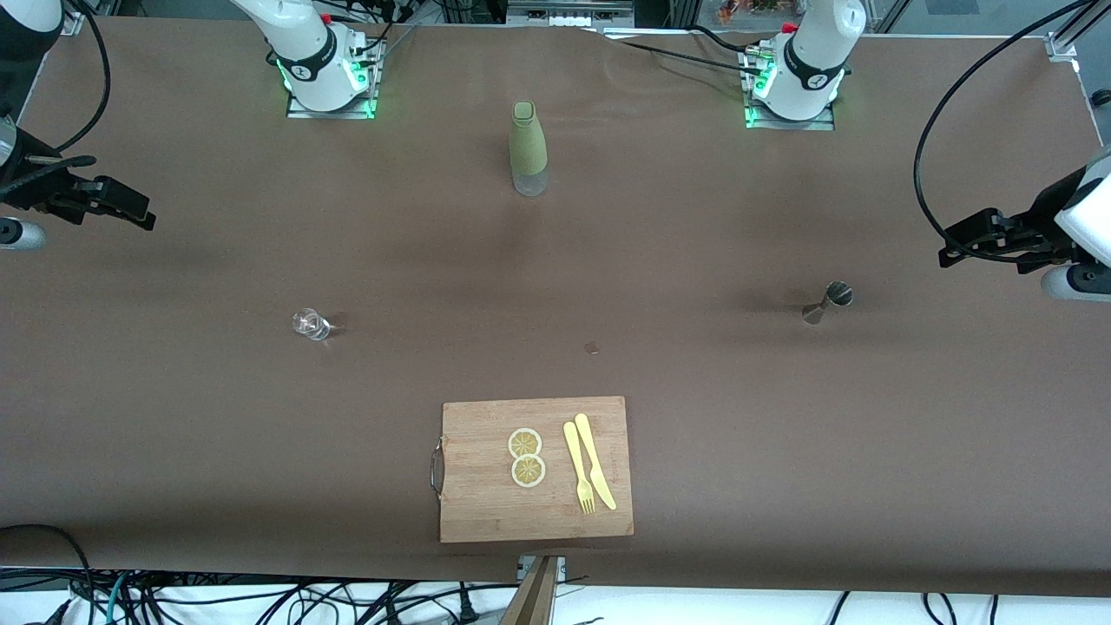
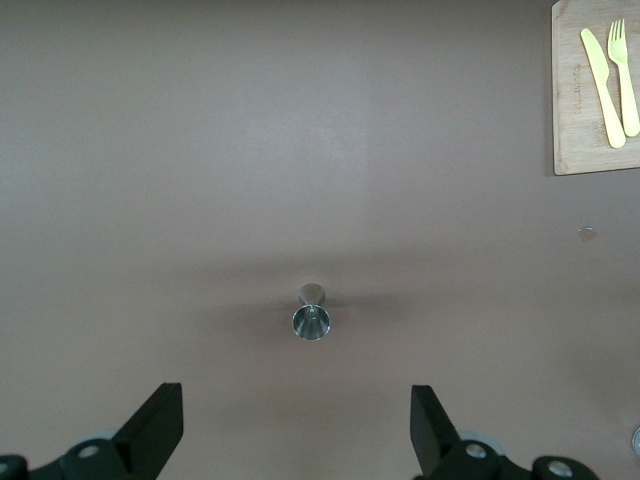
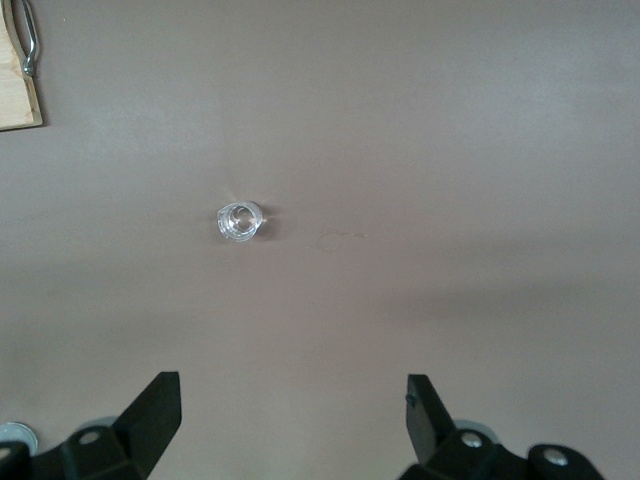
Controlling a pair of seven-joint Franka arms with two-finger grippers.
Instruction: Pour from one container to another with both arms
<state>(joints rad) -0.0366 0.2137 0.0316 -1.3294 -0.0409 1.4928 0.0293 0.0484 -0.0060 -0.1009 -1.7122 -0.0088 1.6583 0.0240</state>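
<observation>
Overhead, both tools (image 1: 130,211) (image 1: 959,245) (fingers spread)

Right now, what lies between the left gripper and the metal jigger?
Nothing: the left wrist view shows only bare brown table cover between the open left gripper and the jigger.

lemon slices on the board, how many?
2. Both lemon slices lie on the cutting board, one touching the other, which is nearer the front camera, beside the fork. None seem hidden.
</observation>
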